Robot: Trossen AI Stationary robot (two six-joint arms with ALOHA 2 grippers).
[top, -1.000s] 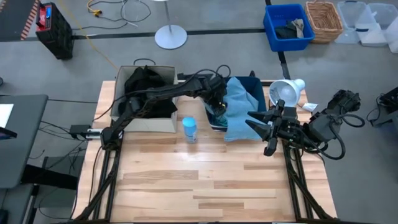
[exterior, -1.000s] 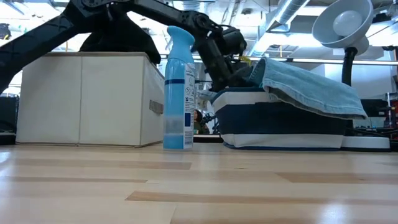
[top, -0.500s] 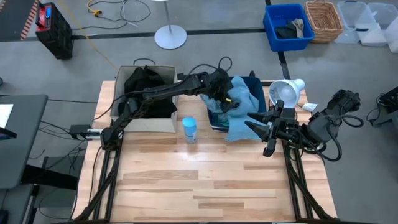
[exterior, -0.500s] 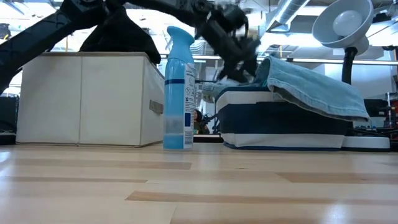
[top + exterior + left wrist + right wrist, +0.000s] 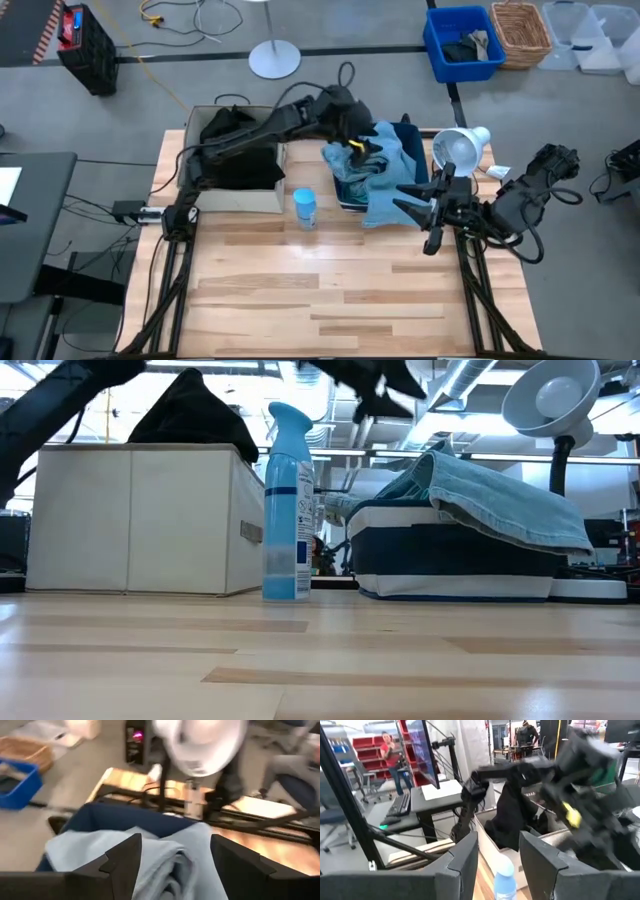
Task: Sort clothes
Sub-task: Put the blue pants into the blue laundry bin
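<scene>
Wooden counter: your left pincer hangs empty, jaws apart, above navy bin; pale trousers draped there; right pincer open beside bin; next, regrasp trousers

We see the pale grey-blue trousers heaped in a rumpled mass over the navy fabric bin, one end spilling across the bin's rim and hanging down its side toward the table, folds bunched up at the top; in the low view they drape from a high ridge down the bin's right side. We make out black clothes piled limp in the beige fabric box, mounded above its rim into a dark peak. We cannot tell the other garments apart here.
</scene>
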